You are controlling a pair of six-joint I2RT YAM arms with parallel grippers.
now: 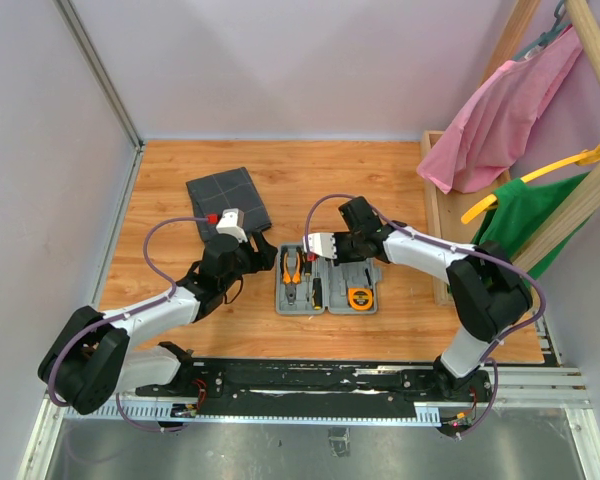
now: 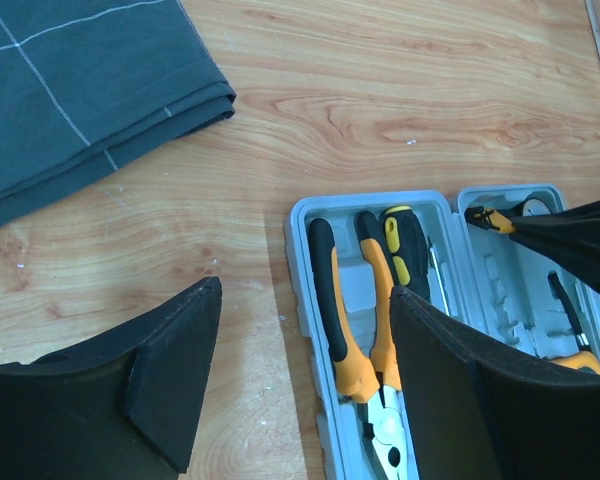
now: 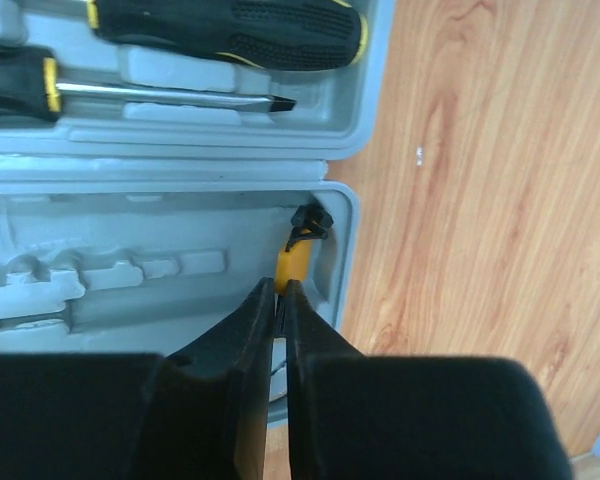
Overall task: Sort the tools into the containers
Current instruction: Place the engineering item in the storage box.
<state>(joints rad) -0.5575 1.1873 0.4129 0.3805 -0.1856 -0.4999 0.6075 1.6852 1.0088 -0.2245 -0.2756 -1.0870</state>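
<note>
Tabletop of orange-brown wood (image 1: 380, 180), overhead view: flat light-grey hard plastic case (image 1: 325, 311) lies open near the middle. Orange-and-black-handled pliers (image 1: 292, 270) sit in its left half, round orange piece (image 1: 360, 297) in its right half. Dark grey square folded cloth with grid lines (image 1: 227, 200) lies flat further back on the left, apart from the case. Left gripper (image 1: 257, 258) is just left of the case. Right gripper (image 1: 338, 262) is over the case's far edge, near the hinge. Finger state can't be read at this size.

Left wrist view: left gripper (image 2: 305, 300) has its fingers (image 2: 170, 390) spread wide, with bare table and the case's left rim (image 2: 298, 290) between them. The pliers (image 2: 355, 350) lie in their moulded slot just inside the right finger, partly hidden by it. One black-and-yellow screwdriver (image 2: 405, 250) lies in the next slot. A corner of the cloth (image 2: 70, 100) shows upper left. The right gripper's tip comes in from the right, at a small orange strip with a black clip end (image 2: 485, 218) in the far corner of the right half.

Right wrist view: right gripper (image 3: 280, 292) has its fingers (image 3: 245, 340) pressed together, pinching the orange strip (image 3: 294, 262). The strip sticks out past the tips, its black end close to the case's corner rim (image 3: 345, 200). Two screwdrivers (image 3: 230, 35) (image 3: 20, 85) lie in the other half.
</note>
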